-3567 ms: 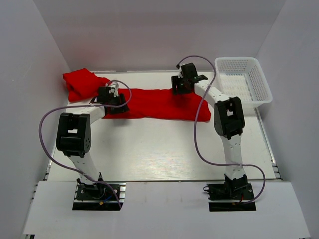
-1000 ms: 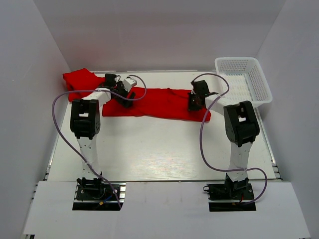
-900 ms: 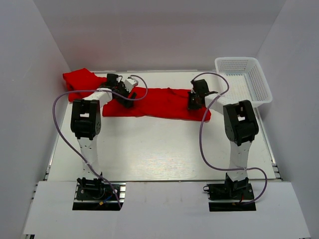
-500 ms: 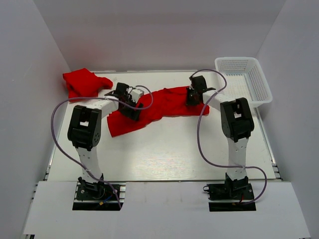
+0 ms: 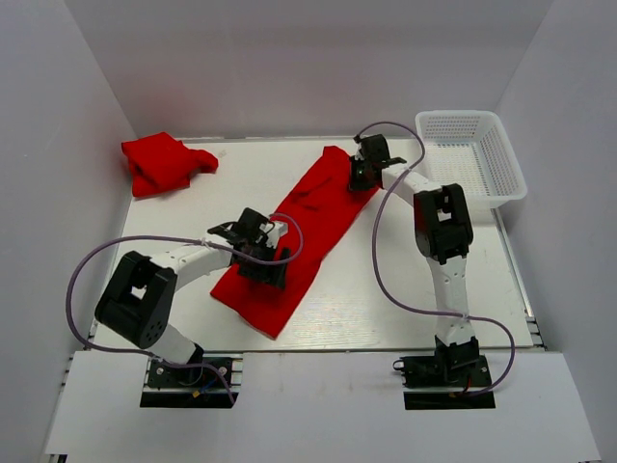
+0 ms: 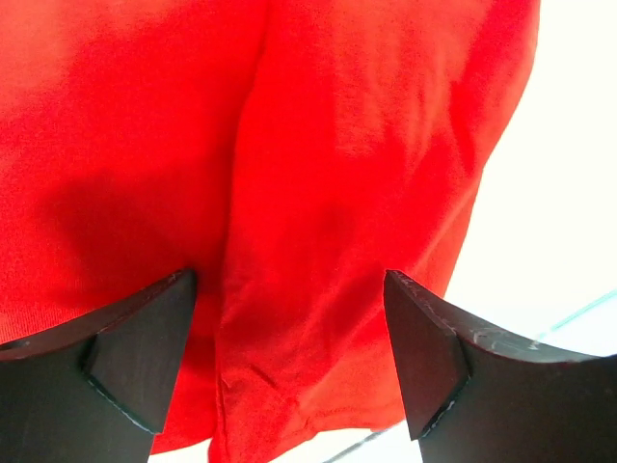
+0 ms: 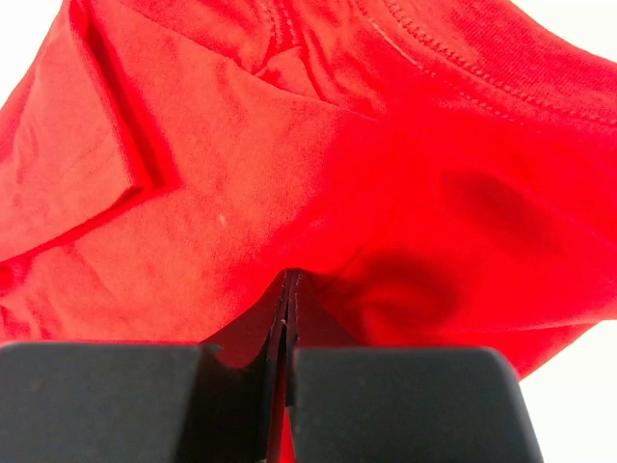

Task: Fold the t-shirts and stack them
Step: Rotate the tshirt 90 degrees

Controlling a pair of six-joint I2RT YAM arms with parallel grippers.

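The right claw [image 7: 289, 282] is closed tight, and a fold of red cloth is pinched between its two black fingers [image 7: 386, 395]. The cloth spreads out from the grip in soft wrinkles and fills almost the whole wrist view. From above, this claw holds the far right corner of the long t-shirt [image 5: 310, 214], which lies on the white table [image 5: 405, 289] as a narrow band. The band runs on a diagonal from the far middle of the table down toward the near left. The left claw [image 6: 287, 277] stands wide open, with its two dark fingertips [image 6: 135, 347] well apart and the red cloth showing between them. It is placed over the near part of the same t-shirt, close to its left edge. Whether the fingertips touch the cloth or only hang just above it cannot be told. In the wrist view a long crease goes down the cloth between the fingertips, and the bare table shows at the right side. The near end of the band lies flat, near the front edge of the table, between the two arm bases but more to the left. The second t-shirt [image 5: 162, 162] is a crumpled heap in the far left corner, well apart from both claws and from the long band. A white mesh basket [image 5: 461, 116] stands in the far right corner, near the right arm. Purple cables [image 5: 378, 260] loop loosely beside each arm.
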